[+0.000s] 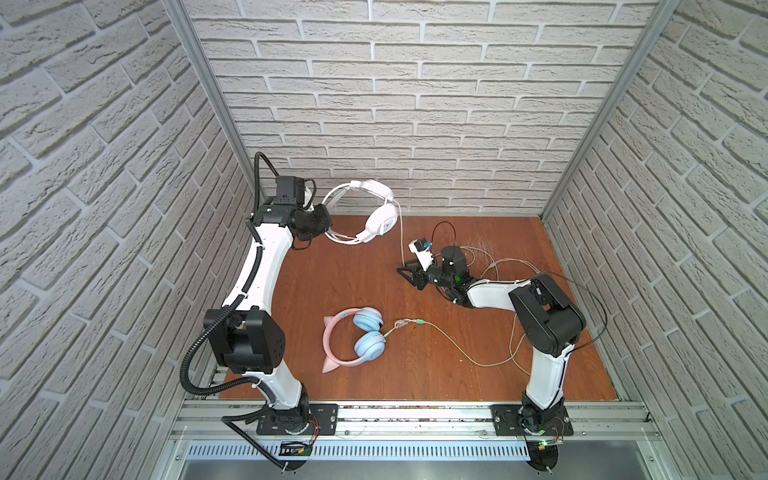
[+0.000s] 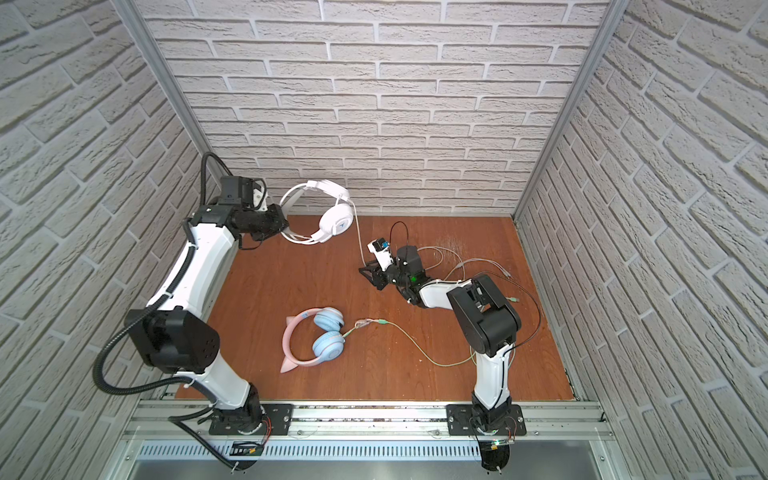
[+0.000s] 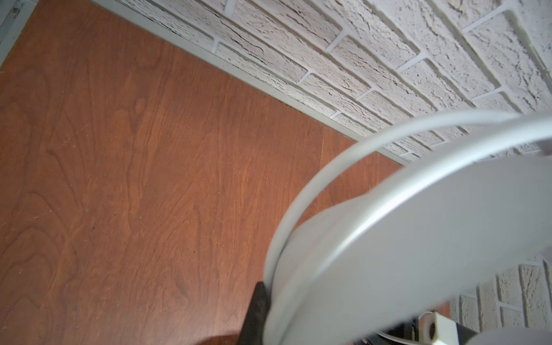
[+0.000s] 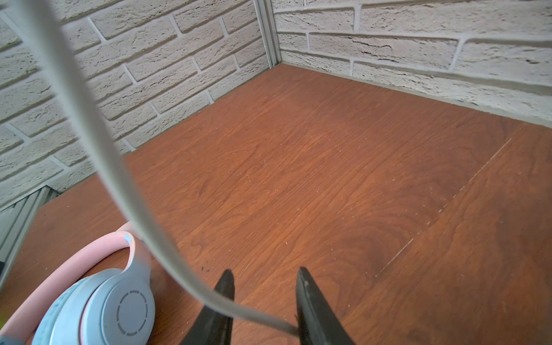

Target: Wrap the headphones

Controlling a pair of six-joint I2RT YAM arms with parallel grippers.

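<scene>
At the left, the left gripper point(image 1: 327, 227) was pressed together on the headband of the white headphones point(image 1: 380, 216), holding them clear of the worktop point(image 1: 345, 274) close to the back wall. Their pale cable point(image 1: 401, 243) dropped from the earcup to the right gripper point(image 1: 409, 274). Its jaws stood spread, and the right wrist view showed the cable crossing the gap between them, not yet clamped. The rest of that cable lay in loose loops behind the right arm. The pink headphones point(image 1: 357, 340) lay flat nearer the front, untouched, with their greenish cable point(image 1: 453, 345) trailing off to the right.

The step in hand looked like catching the pale cable to start winding it. Done well, the right gripper would close squarely on the cable while it sat deep between the jaws, firmly enough not to lose it. The left would need to hold the headband steady, so the turns could go on evenly with little slack. The loose loops might snag on the right arm or tangle with the greenish cable, so they called for a slow pull.
</scene>
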